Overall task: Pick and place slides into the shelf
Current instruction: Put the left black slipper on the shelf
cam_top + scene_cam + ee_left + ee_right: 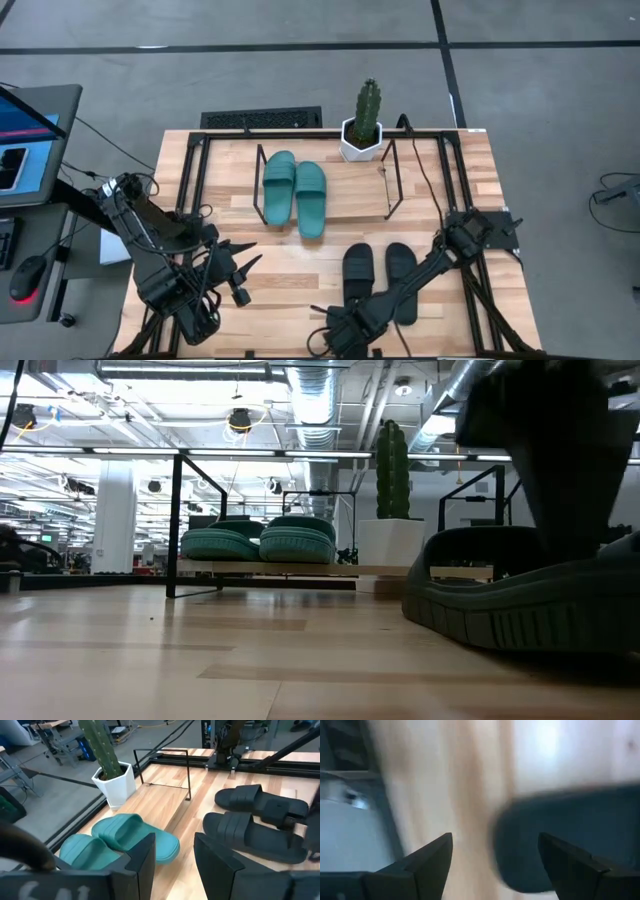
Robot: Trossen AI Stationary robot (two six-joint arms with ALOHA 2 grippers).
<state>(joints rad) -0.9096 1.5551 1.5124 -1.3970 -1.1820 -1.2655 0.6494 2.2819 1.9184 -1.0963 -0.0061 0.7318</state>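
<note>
Black slides (380, 278) lie on the table at the shelf's (345, 200) five o'clock; the teal pair (295, 192) is already shelved. Right gripper (335, 335), fingers spread and empty, hovers at the nearer slide's heel. Off-centre closing could nudge it into its mate; left gripper (240, 272) waits open.

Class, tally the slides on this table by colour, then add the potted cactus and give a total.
Teal-green slides: 2, side by side on the shelf
Black slides: 2, on the table in front of the shelf
Potted cactus: 1
Total: 5
</note>
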